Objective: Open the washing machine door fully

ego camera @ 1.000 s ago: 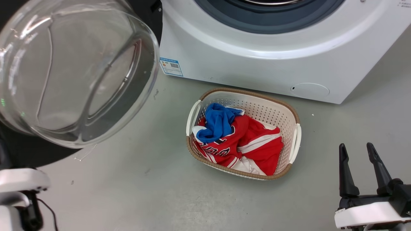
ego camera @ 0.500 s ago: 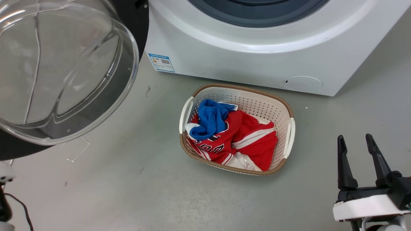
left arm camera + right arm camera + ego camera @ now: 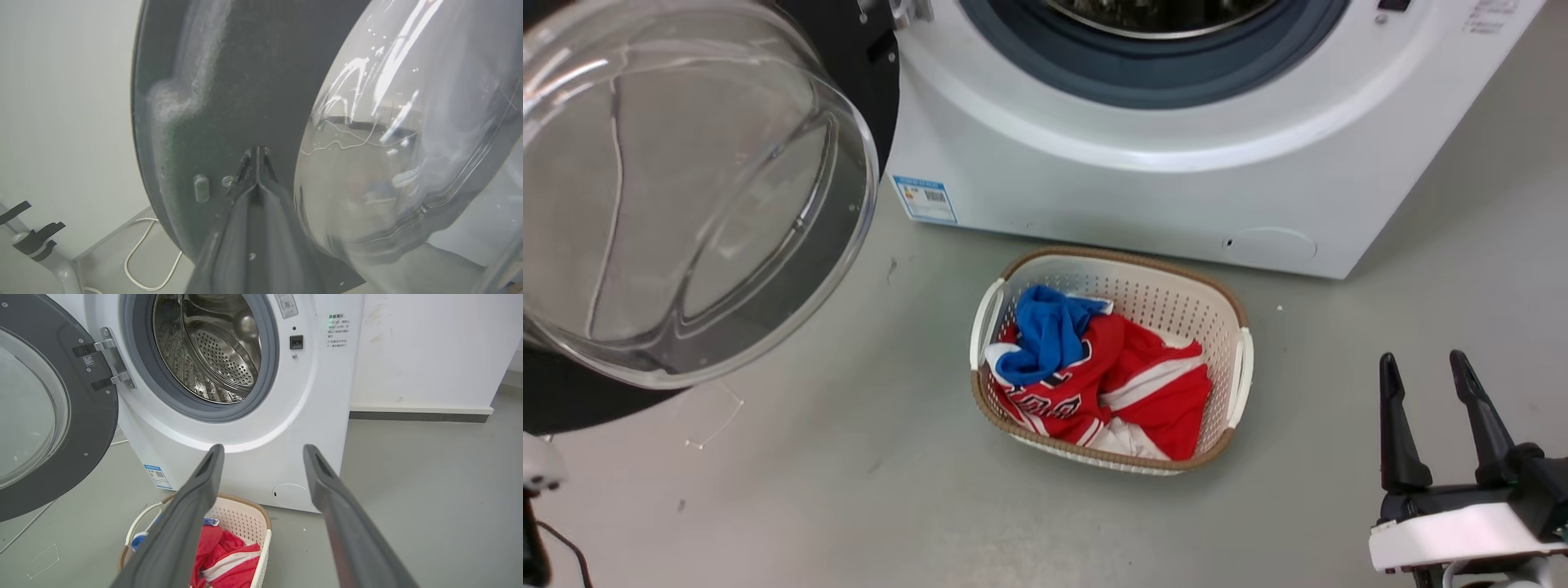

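- One washing machine door (image 3: 845,57): a black ring around one clear domed glass bowl (image 3: 686,188). It stands swung out at the far left of the head view, clear of the opening, with the bowl bulging toward the camera.
- One left gripper (image 3: 257,152): both fingers are pressed together with nothing between them. Their tips lie at the dark inner face of the door, just beside the glass bowl. Whether they touch the face cannot be told.
- One metal hinge (image 3: 111,355): two bracket arms join the door to the left edge of the machine front.
- One white washing machine (image 3: 1135,196): its round opening is uncovered. One grey rubber ring (image 3: 261,396) surrounds one steel drum (image 3: 212,347).
- One blue-and-white sticker (image 3: 923,198) sits at the lower left corner of the machine front. One small round white flap (image 3: 1270,243) sits at the lower right.
- One laundry basket (image 3: 1235,304): pale and perforated, with a brown rim and two white handles. It stands on the grey floor (image 3: 849,506) just in front of the machine, below the opening.
- Basket contents: one blue garment (image 3: 1045,327) lies on the left. One red garment with white stripes (image 3: 1152,384) fills the middle and right.
- One right gripper (image 3: 1421,359): its two dark fingers are spread apart and hold nothing. It sits over bare floor at the lower right, well apart from the basket and door.
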You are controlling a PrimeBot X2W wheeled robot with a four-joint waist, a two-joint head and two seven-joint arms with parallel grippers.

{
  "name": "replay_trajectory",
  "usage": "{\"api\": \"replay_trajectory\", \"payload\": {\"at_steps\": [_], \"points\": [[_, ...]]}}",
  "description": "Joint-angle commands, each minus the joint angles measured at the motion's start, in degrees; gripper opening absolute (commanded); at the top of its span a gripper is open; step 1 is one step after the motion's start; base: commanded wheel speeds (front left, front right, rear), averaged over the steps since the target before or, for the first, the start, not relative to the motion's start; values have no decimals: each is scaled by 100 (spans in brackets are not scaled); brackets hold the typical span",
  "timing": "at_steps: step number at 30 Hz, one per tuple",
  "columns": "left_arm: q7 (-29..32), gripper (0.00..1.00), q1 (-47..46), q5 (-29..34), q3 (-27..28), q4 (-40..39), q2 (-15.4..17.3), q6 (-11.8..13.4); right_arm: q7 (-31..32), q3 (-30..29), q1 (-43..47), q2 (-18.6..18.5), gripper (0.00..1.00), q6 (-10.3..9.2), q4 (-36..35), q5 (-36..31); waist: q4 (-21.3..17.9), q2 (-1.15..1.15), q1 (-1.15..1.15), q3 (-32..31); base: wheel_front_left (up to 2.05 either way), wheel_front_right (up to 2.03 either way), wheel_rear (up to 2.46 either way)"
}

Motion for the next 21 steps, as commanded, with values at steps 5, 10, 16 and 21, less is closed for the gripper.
{"api": "replay_trajectory", "payload": {"at_steps": [5,10,16,21], "points": [[13,0,498,243,-177,-505,-267,-93,-10,-97,219,11,100,-1,-21,128,-76,0,0,-593,0,0,0],[13,0,920,447,-484,-1214,-605,-127,-10,-193,385,10,100,-1,-72,199,-131,0,0,-962,0,0,0],[13,0,1333,681,-1081,-1950,-1040,-144,-10,-325,542,10,100,-1,-143,214,-199,0,0,-1215,0,0,0],[13,0,1639,713,-1656,-2352,-1286,-169,-10,-313,605,10,100,-1,-203,182,-293,0,0,-1365,0,0,0]]}}
